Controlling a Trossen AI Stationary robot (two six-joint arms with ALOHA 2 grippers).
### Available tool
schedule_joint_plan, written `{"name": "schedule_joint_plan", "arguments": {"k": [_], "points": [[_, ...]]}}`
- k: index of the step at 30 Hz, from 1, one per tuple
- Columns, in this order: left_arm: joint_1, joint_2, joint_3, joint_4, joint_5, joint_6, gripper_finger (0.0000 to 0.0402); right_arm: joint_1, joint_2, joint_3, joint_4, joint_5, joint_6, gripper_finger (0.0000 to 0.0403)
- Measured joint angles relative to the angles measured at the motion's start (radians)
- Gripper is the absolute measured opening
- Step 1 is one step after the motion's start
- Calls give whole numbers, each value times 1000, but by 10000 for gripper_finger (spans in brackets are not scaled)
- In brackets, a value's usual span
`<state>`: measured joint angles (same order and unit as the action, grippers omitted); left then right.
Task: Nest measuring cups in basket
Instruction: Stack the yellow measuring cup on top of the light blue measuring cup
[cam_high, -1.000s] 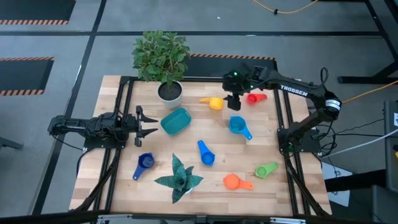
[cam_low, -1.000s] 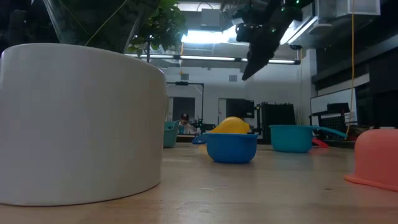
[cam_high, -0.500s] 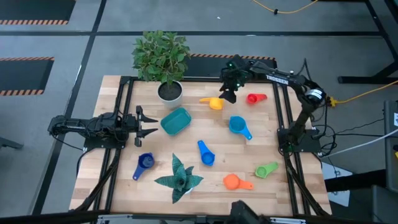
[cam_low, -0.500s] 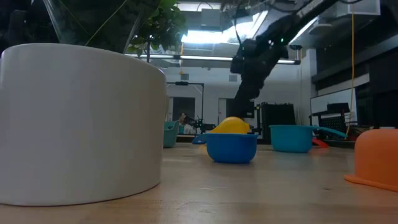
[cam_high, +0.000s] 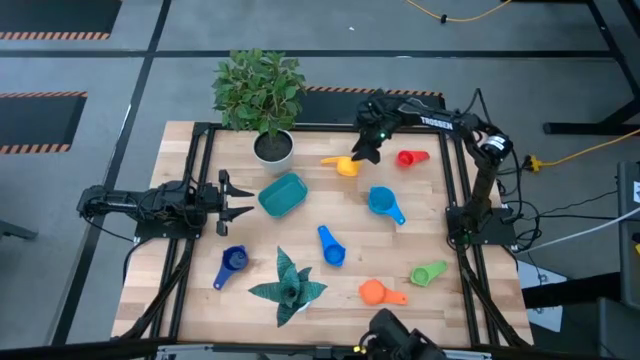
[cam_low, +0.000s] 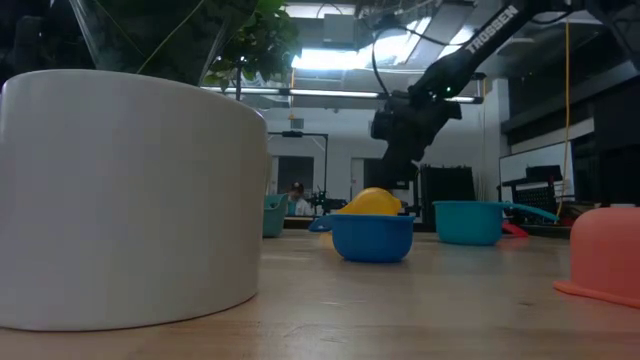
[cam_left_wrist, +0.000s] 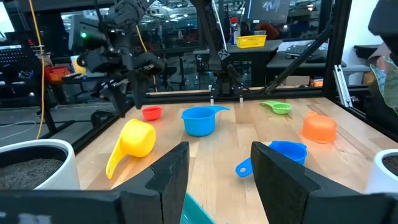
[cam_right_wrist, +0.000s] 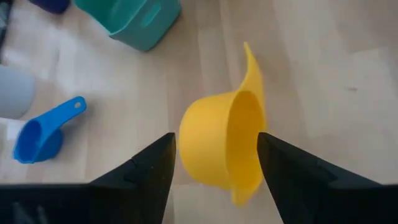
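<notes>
My right gripper (cam_right_wrist: 214, 180) is open and low over the yellow cup (cam_right_wrist: 224, 146). The cup lies on its side on the table, handle pointing away, with one finger on either side of its bowl and no touch that I can see. From above, this gripper (cam_high: 362, 152) is at the far edge beside the yellow cup (cam_high: 346, 166). The red cup (cam_high: 408, 157), light blue cup (cam_high: 383, 203), blue cup (cam_high: 330, 247), dark blue cup (cam_high: 232, 262), orange cup (cam_high: 378, 292) and green cup (cam_high: 430, 272) lie scattered. The teal basket (cam_high: 283, 195) rests mid-table. My left gripper (cam_high: 238, 200) waits open at the table's left.
A white plant pot (cam_high: 272, 148) with a leafy plant stands at the far edge, left of the yellow cup. A small green succulent (cam_high: 288, 285) sits near the front edge. Dark frame rails (cam_high: 458, 190) run along both sides of the table.
My right gripper has come down from high above the table and shifted a little toward the table's left, from between the red and yellow cups to over the yellow cup. The cups and the basket have stayed where they were.
</notes>
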<state>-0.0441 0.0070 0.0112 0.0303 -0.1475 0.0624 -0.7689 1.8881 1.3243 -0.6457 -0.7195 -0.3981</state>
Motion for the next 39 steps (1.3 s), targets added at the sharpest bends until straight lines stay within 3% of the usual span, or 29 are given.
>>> {"name": "schedule_joint_plan", "arguments": {"k": [16, 29, 39], "points": [[0, 0, 0, 0, 0, 0, 166, 25, 66, 0, 0, -38, 1, 216], [0, 0, 0, 0, 0, 0, 166, 60, 66, 0, 16, -35, -3, 90], [0, 0, 0, 0, 0, 0, 166, 89, 66, 0, 16, -34, -3, 15]]}}
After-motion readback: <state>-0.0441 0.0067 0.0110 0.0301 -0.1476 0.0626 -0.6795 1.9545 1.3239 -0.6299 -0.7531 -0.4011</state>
